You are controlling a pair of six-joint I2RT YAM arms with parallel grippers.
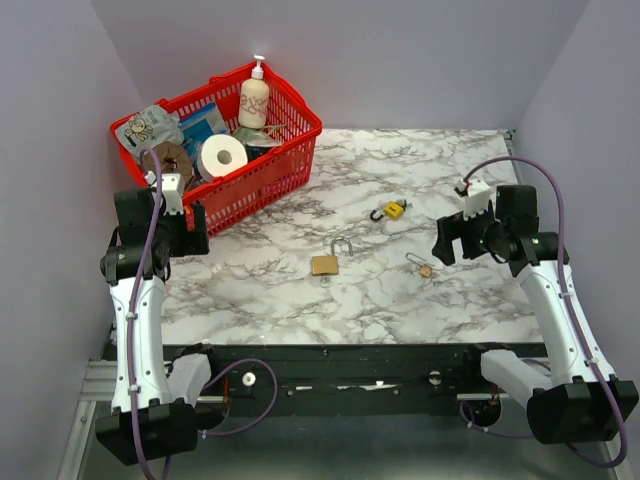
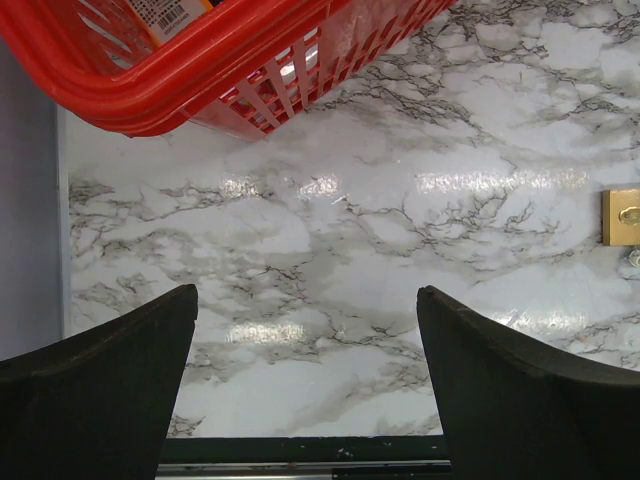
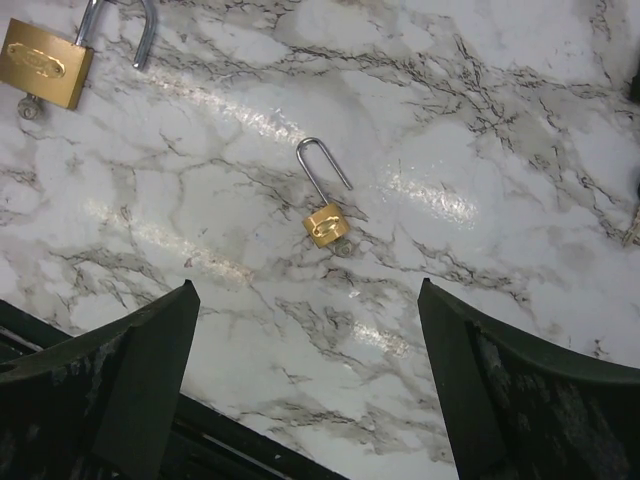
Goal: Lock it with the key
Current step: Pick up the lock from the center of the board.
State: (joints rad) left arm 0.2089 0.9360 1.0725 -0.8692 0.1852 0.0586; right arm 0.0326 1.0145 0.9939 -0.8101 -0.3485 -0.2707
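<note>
Locking not begun. My left tool (image 2: 305, 298) and right tool (image 3: 305, 292) gape wide, holding nothing. Large padlock (image 3: 42, 62) and small padlock (image 3: 327, 223) lie on the worktop (image 1: 400, 300), shackles open. A key sits in the large padlock.

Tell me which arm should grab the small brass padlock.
Right. The small brass padlock lies just ahead of the open right claw, centred in its wrist view. The left claw hangs near the red plastic basket, on the far side of the marble table.
</note>
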